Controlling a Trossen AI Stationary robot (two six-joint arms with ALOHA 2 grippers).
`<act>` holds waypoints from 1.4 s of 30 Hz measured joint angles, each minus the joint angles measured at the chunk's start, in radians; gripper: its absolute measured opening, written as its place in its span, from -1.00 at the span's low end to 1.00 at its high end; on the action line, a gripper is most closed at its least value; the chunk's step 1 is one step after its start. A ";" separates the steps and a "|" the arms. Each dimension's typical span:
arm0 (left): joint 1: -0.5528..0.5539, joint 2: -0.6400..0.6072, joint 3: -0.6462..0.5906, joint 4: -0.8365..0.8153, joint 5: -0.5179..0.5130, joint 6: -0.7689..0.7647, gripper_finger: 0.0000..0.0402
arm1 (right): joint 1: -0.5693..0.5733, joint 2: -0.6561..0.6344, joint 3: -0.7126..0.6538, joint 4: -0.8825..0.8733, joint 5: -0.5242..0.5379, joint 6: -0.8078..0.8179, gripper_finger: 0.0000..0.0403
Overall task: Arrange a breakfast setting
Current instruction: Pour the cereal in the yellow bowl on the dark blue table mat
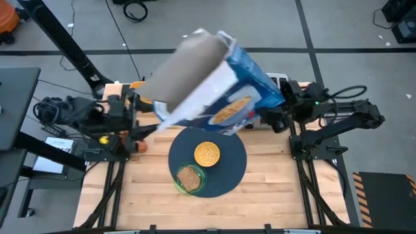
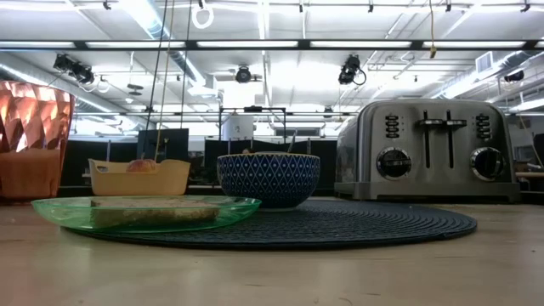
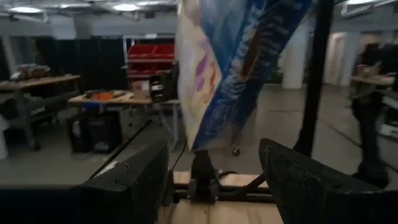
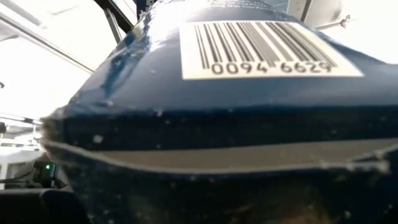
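Right gripper (image 1: 274, 112) is clamping, jaws wide, on the end of a blue cereal box (image 1: 250, 81), holding it tilted high over the back of the table. The box's barcode face is filling the right wrist view, so the fingers themselves are not showing there. Left gripper (image 3: 214, 165) is moving at the table's back left, fingers spread and holding nothing, with the box hanging ahead of it, apart. Below the box, the mat (image 1: 227, 166) is lying mid-table. The bowl (image 1: 207, 154), blue-patterned outside, is sitting on the mat with cereal in it. The plate (image 1: 179, 185) with toast (image 1: 189, 178) is resting just beside the bowl, overlapping the mat's front-left edge. Toaster (image 2: 429, 150) is standing behind the mat. Farther left in the low view, the tray (image 2: 140, 178) is carrying the apple (image 2: 142, 166), and the tumbler (image 2: 34, 140) is standing at the edge.
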 joint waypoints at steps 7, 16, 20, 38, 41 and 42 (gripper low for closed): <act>0.098 0.114 0.000 0.026 0.010 -0.106 0.28 | 0.029 -0.205 -0.207 0.030 0.002 0.060 0.48; 0.157 0.278 -0.001 -0.155 0.017 -0.422 0.28 | 0.056 -0.439 -0.389 0.010 0.005 0.121 0.48; 0.156 0.362 0.000 -0.257 0.019 -0.566 0.28 | 0.056 -0.486 -0.408 -0.062 -0.025 0.121 0.48; 0.150 0.663 0.000 -0.425 0.057 -0.921 0.28 | 0.048 -0.559 -0.616 0.118 -0.030 0.126 0.47; 0.144 0.665 0.000 -0.441 0.055 -0.949 0.28 | 0.049 -0.561 -0.672 0.172 0.016 0.126 0.47; 0.140 0.665 0.000 -0.448 0.053 -0.969 0.28 | 0.048 -0.564 -0.690 0.182 0.027 0.126 0.47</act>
